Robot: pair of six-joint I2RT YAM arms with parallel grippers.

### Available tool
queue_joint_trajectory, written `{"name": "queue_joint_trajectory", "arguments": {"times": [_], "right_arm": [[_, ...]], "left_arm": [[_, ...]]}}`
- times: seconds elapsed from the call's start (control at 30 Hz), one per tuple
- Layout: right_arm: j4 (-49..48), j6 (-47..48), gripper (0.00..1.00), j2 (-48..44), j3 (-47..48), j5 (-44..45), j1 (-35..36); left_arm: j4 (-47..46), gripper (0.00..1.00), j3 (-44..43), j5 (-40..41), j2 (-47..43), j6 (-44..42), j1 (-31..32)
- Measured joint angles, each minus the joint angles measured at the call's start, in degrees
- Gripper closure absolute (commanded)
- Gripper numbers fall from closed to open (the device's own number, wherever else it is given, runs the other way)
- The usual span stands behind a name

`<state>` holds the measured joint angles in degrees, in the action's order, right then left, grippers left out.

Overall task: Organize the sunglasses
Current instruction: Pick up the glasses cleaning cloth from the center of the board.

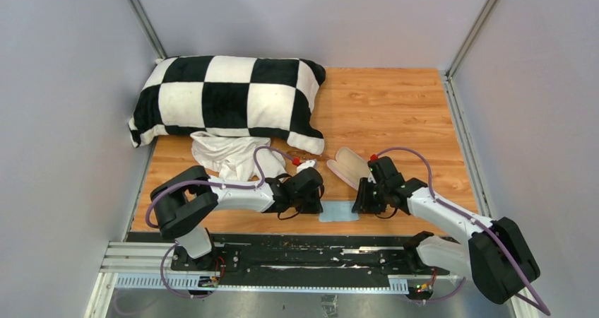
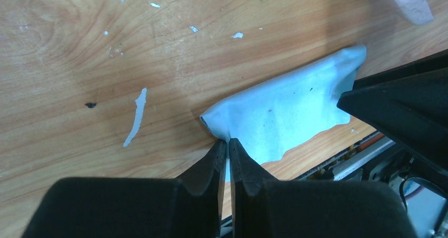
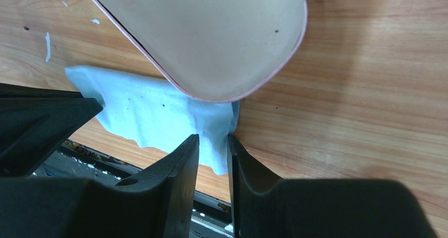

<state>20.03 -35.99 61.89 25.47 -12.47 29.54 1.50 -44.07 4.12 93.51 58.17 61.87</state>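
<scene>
Sunglasses cannot be made out with any certainty in any of the three views, so their place relative to the fingers cannot be told. From the top view, the left fingers [image 1: 312,202] and the right fingers [image 1: 366,199] are seen lowered at opposite ends of a small light-blue cloth [image 1: 339,211] lying flat on the wooden surface [image 1: 395,113] near its front edge. An open pink case [image 1: 350,166] is seen just behind the cloth, and a checkered pillow [image 1: 226,95] and a crumpled white fabric [image 1: 226,155] are set farther back. In the left wrist view, the left fingers [image 2: 216,158] are drawn almost together and clamped on one puckered corner of the cloth [image 2: 285,111]. In the right wrist view, the right fingers [image 3: 186,156] are held a narrow way apart, with the cloth's [image 3: 142,111] corner lying between them; no firm pinch is shown. The cream inside of the case [image 3: 211,31] overlaps the cloth's far edge.
</scene>
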Motion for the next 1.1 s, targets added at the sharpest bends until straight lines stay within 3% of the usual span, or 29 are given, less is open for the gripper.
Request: {"name": "queue_joint_trajectory", "arguments": {"times": [0.07, 0.37, 0.47, 0.5, 0.53, 0.87, 1.1], "right_arm": [[-0.6, 0.0, 0.69, 0.5, 0.0, -0.2, 0.0], [-1.0, -0.9, 0.7, 0.0, -0.4, 0.3, 0.0], [-1.0, -1.2, 0.88, -0.1, -0.4, 0.6, 0.0], [-1.0, -1.4, 0.98, 0.0, -0.5, 0.8, 0.0], [-1.0, -1.6, 1.0, 0.0, -0.6, 1.2, -0.1], [1.4, -2.2, 1.0, -2.3, -0.7, 1.8, -0.1], [5.2, -3.3, 1.0, -6.3, 1.4, 2.0, -0.1]], "left_arm": [[0.2, 1.0, 0.0, 0.0, 0.2, 0.0, 0.0], [0.6, 1.0, -0.4, 0.0, 0.3, -0.9, 0.1], [0.5, 1.0, -0.4, 0.0, 0.3, -1.2, 0.1], [0.5, 1.0, -0.4, -0.1, 0.3, -1.2, 0.1], [0.5, 1.0, -0.4, -0.1, 0.3, -1.4, 0.1], [2.2, 1.0, -1.6, -0.1, -0.7, -4.0, 0.1], [6.3, 1.0, -8.3, -0.1, -3.0, -7.6, 0.1]]}}
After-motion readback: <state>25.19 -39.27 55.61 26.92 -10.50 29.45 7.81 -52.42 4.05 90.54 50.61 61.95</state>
